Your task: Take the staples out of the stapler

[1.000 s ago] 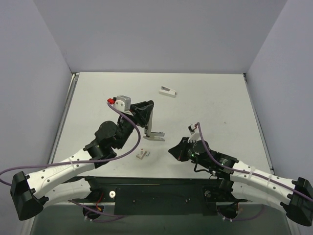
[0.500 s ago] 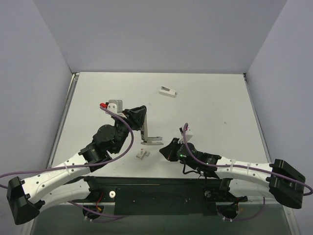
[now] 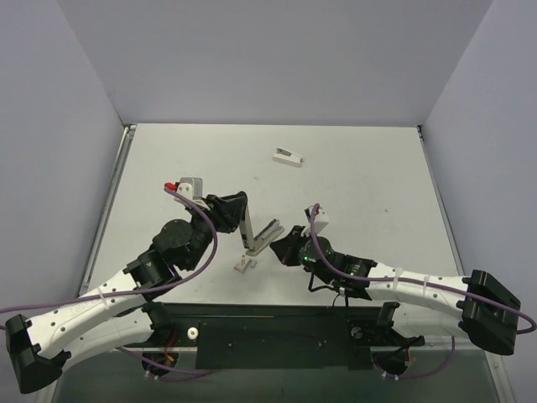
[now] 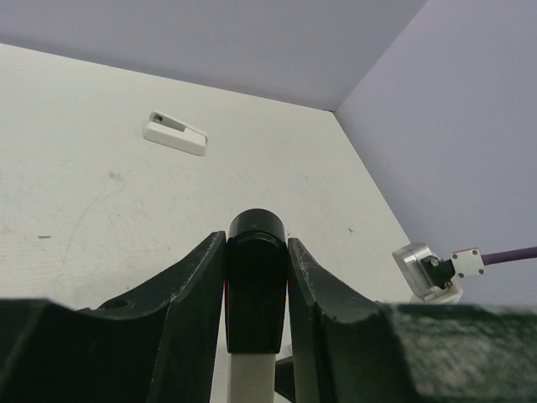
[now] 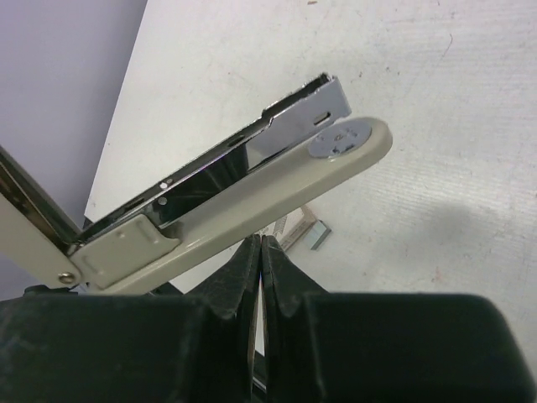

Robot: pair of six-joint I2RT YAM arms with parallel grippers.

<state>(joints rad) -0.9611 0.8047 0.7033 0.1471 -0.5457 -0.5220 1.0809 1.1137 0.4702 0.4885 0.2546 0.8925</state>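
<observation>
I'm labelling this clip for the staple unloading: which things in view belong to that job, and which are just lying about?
Job: stapler, staples on the table, left fingers gripping the stapler, right fingers shut beside it.
Lying about: white block at the far side.

White links [image 3: 92, 294], black joints [image 3: 172, 239], purple cables [image 3: 216, 238]; left hand [image 3: 241, 204] and right hand [image 3: 281, 245] black.

One stapler [image 3: 256, 233] (hinged wide open). Two grippers, one to each arm: the left gripper [image 3: 236, 205] and the right gripper [image 3: 281, 245]. One small white block [image 3: 288, 156]. One short staple strip [image 3: 244, 264], as far as can be counted.
</observation>
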